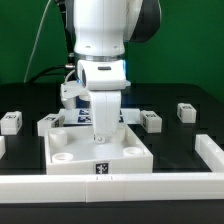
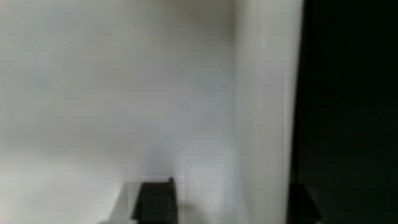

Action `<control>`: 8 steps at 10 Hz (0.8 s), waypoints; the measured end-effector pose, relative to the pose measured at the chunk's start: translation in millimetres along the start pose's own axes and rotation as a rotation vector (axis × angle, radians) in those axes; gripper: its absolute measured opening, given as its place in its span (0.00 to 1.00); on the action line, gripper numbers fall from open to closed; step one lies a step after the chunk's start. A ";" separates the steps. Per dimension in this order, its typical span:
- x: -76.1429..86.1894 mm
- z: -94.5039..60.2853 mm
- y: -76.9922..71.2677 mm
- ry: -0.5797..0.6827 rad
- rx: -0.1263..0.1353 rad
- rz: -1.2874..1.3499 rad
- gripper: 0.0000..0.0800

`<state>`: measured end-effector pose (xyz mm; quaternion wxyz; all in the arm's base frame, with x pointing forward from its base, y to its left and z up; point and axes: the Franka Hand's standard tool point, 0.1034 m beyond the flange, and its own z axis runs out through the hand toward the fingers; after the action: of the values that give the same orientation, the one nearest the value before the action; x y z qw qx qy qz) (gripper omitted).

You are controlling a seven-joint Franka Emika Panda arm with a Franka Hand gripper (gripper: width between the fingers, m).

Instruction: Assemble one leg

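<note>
In the exterior view my gripper [image 1: 101, 128] points straight down over the large flat white plate [image 1: 100, 157] with round corner sockets. It is closing on a white leg [image 1: 101, 118], upright with its lower end at the plate's top face, near the middle of the far side. In the wrist view the plate's rim is a bright white upright bar between my two dark fingertips [image 2: 155, 203]; the plate fills the blurred pale area beside it. The wrist view is too blurred to show the contact.
More loose legs lie on the dark table: one at the exterior view's far left [image 1: 10, 122], one by the plate's left corner [image 1: 47, 125], two at the right [image 1: 151, 120] [image 1: 185, 112]. A white wall [image 1: 120, 186] runs along the front and up the right side.
</note>
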<state>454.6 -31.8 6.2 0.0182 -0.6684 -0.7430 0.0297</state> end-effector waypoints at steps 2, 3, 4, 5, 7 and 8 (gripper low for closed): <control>-0.4 -1.2 1.7 -0.001 -0.007 0.000 0.13; -0.4 -1.3 1.9 -0.001 -0.009 0.001 0.08; -0.4 -1.3 1.9 -0.001 -0.009 0.001 0.08; -0.4 -1.3 2.0 -0.001 -0.009 0.001 0.08; -0.4 -1.4 2.0 -0.001 -0.009 0.000 0.08; 3.2 -1.5 2.8 0.001 -0.011 0.018 0.08</control>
<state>457.1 -28.3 7.5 0.0144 -0.6752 -0.7370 0.0253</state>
